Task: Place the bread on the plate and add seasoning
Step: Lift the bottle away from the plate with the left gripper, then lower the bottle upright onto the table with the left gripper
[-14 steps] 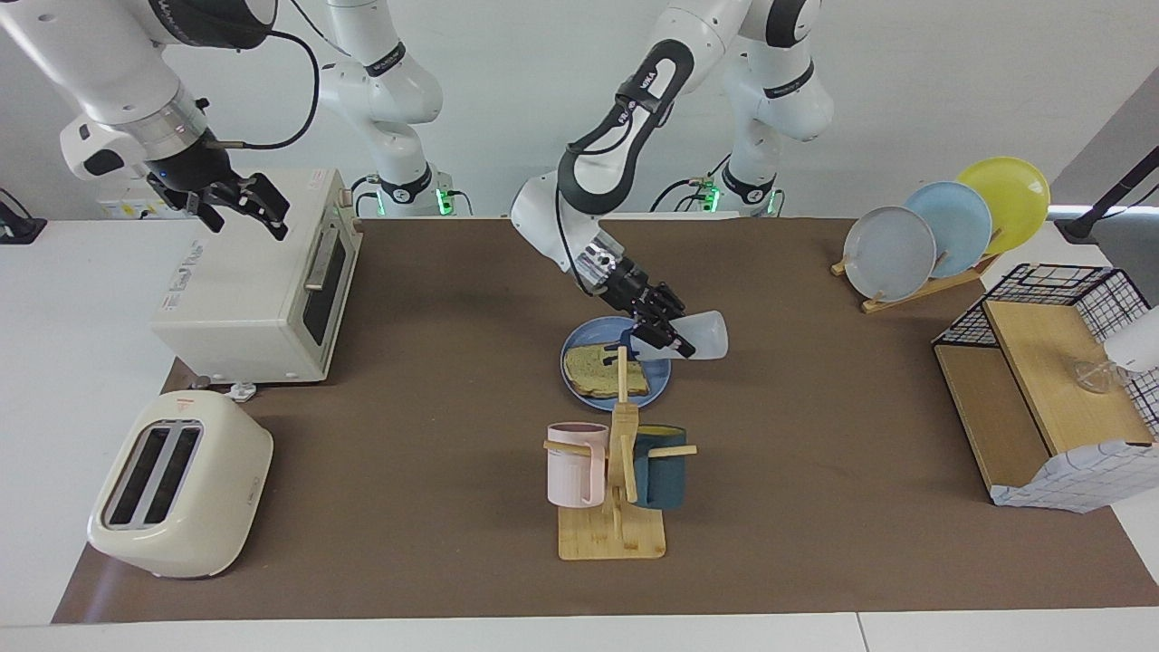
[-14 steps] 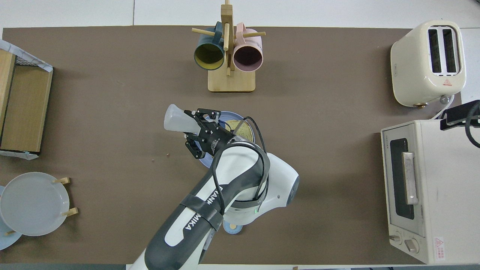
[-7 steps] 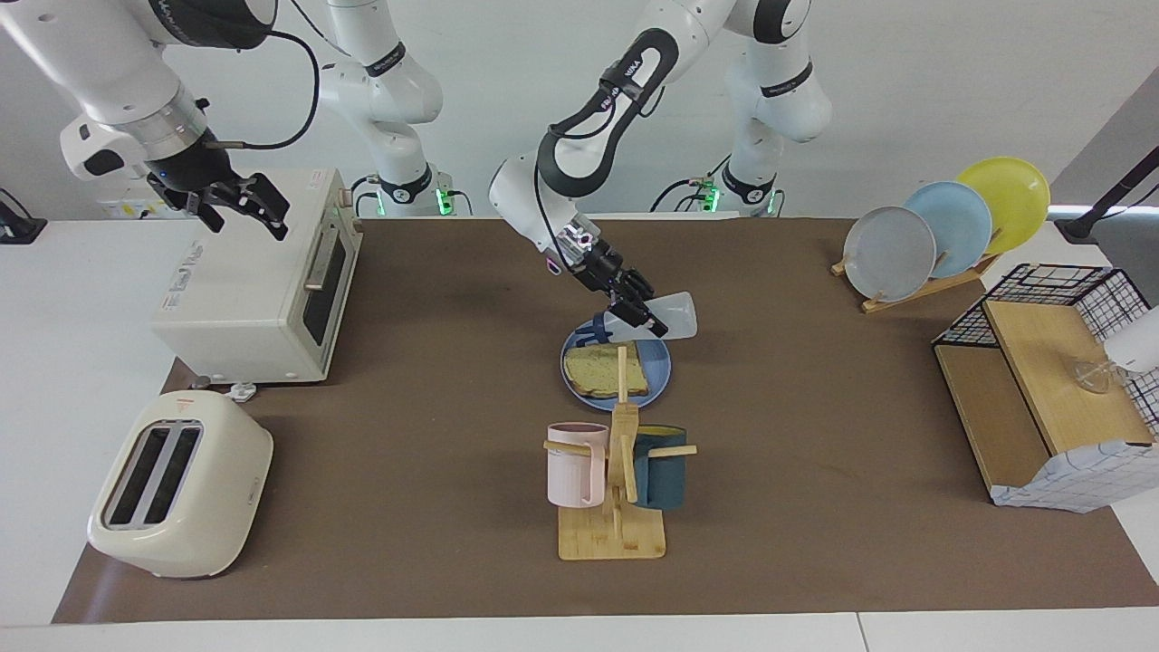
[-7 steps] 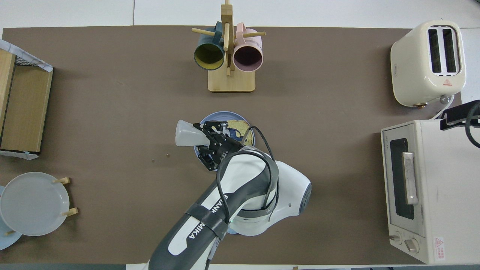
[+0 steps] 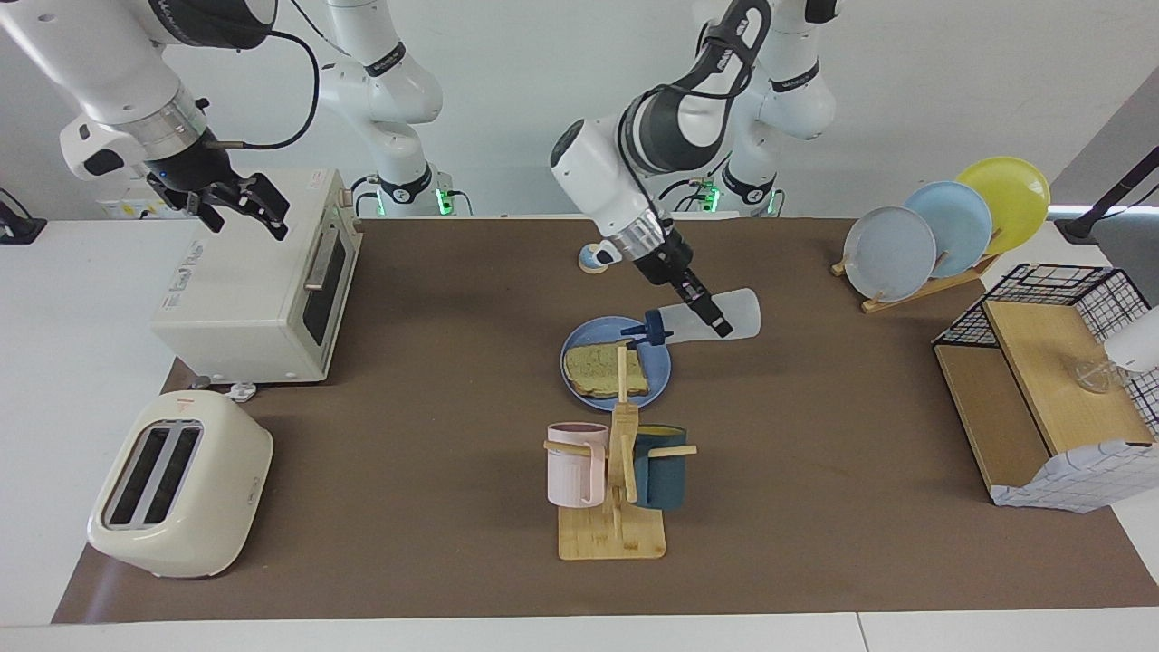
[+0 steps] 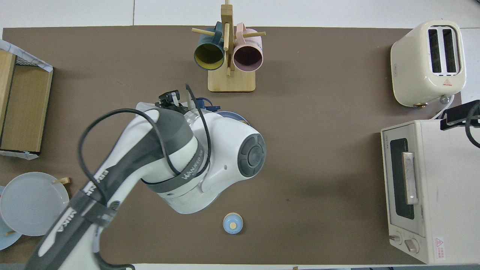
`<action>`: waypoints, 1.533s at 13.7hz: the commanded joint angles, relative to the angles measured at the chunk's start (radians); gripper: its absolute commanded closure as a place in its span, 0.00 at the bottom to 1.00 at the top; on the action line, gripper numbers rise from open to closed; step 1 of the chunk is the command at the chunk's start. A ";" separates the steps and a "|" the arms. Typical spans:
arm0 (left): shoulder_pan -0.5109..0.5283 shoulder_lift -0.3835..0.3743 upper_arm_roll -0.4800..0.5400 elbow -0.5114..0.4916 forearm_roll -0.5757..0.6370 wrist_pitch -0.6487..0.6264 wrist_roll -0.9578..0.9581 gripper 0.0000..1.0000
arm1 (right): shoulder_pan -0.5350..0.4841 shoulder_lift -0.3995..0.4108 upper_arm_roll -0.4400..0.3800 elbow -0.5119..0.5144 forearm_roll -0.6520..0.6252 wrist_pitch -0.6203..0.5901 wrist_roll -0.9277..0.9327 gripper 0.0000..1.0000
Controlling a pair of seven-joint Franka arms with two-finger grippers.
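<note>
- Bread (image 5: 605, 371): squarish slice, pale speckled crumb inside a darker crust, lying flat on plate (image 5: 661, 362); first half of task judged done
- Plate: round, flat, smooth medium blue, wider than the slice, on the brown tabletop (image 5: 815, 471) nearer to the robots than the mug tree (image 5: 621, 471)
- Seasoning (image 5: 715, 319): translucent whitish plastic bottle, tipped almost onto its side, dark navy cap (image 5: 654, 328) lowest and over the plate's rim just beside the bread; in overhead view mostly hidden under the arm
- Left gripper (image 5: 704, 308): jaws pinching the bottle's body, held in the air over the plate's edge
- Right gripper (image 5: 243, 206): jaws spread, empty, waiting over the white oven (image 5: 244, 290)
- Stage, as a judgement: seasoning in hand and tilted for pouring; dark flecks on the crumb, origin not determinable; remaining, finishing the shake and setting the bottle down upright
- Surroundings: matte brown mat; glossy cream toaster (image 5: 177, 484); bamboo mug tree with pink ribbed mug (image 5: 572, 464) and dark teal mug (image 5: 659, 466); small blue-domed bell (image 5: 595, 258) nearer to the robots than the plate
</note>
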 commanded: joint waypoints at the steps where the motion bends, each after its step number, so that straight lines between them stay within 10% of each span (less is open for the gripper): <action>1: 0.064 -0.053 -0.006 -0.032 -0.115 0.062 0.002 1.00 | 0.000 -0.012 0.001 -0.007 -0.010 -0.009 -0.013 0.00; 9: 0.321 -0.128 -0.006 -0.142 -0.490 0.435 -0.071 1.00 | 0.000 -0.012 0.001 -0.007 -0.010 -0.009 -0.013 0.00; 21: 0.438 -0.183 -0.006 -0.659 -0.495 1.435 -0.656 1.00 | 0.000 -0.012 0.001 -0.007 -0.010 -0.009 -0.013 0.00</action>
